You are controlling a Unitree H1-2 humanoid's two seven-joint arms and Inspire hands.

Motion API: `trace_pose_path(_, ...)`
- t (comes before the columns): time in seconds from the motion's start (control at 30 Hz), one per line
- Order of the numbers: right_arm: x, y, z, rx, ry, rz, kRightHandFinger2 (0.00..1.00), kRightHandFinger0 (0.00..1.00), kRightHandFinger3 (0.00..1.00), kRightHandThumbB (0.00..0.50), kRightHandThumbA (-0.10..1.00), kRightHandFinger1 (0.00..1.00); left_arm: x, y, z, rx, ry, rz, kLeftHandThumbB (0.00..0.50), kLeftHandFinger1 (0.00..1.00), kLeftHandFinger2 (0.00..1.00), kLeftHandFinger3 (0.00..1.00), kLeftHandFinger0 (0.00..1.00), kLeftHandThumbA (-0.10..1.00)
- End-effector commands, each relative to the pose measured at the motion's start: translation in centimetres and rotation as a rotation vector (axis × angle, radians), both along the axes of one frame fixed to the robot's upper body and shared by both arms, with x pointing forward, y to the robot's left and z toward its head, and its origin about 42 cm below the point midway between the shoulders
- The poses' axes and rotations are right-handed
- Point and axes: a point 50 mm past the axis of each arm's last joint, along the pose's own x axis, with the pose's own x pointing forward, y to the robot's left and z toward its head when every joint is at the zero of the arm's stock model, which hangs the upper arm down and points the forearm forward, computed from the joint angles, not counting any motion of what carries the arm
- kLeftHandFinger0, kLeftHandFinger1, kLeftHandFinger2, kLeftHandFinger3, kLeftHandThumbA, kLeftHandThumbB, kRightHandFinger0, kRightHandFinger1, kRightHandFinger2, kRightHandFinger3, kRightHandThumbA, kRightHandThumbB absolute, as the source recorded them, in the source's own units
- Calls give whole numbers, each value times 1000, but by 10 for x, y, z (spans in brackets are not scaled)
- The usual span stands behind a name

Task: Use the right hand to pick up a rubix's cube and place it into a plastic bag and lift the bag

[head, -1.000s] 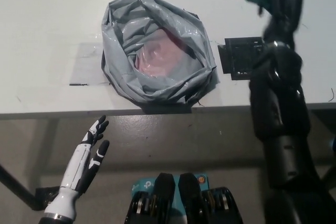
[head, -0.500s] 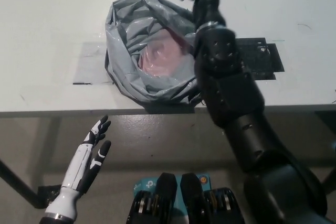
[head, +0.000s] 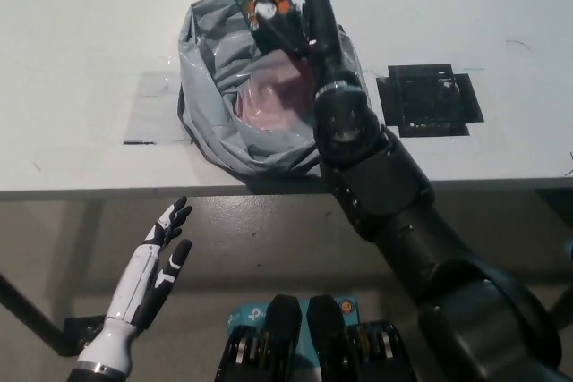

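A grey plastic bag (head: 215,87) lies open on the white table (head: 81,51), with a pinkish inside showing. My black right hand (head: 300,11) is over the bag's far rim, shut on a Rubik's cube (head: 269,4) with orange, white and green faces. The cube hangs just above the bag's opening. My white left hand (head: 157,261) rests open below the table's front edge at the lower left, holding nothing.
A black square plate (head: 428,100) lies on the table to the right of the bag. A patch of clear tape (head: 150,109) sits left of the bag. The table's front edge (head: 134,190) runs across the middle of the view.
My right hand has carried the cube leftward and down from the upper right to above the bag's opening. The left hand has stayed put.
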Motion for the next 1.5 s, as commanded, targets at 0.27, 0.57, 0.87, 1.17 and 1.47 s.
trace_pose_path(0.27,2,-10,7,-636,-71,272,1000,1000,1000,500,909,1000,9,0,16,24,-79,-41,85,1000,1000,1000,1000,1000)
trace_pose_path(0.57,-5,-20,30,-646,-136,291,1000,1000,1000,500,996,1000,10,-1,16,24,-81,-46,90,1000,1000,1000,1000,1000)
trace_pose_path(0.87,-41,-35,125,-428,-535,153,1000,1000,1000,499,923,1000,8,0,14,16,-76,-49,91,1000,1000,1000,1000,1000)
trace_pose_path(1.17,-47,-68,121,-461,-544,51,1000,1000,1000,492,846,1000,5,0,12,19,-84,-55,60,1000,1000,1000,1000,1000)
trace_pose_path(1.47,-20,-91,86,-630,-359,-26,1000,1000,1000,500,841,1000,7,-1,14,24,-73,-44,84,1000,1000,1000,1000,1000)
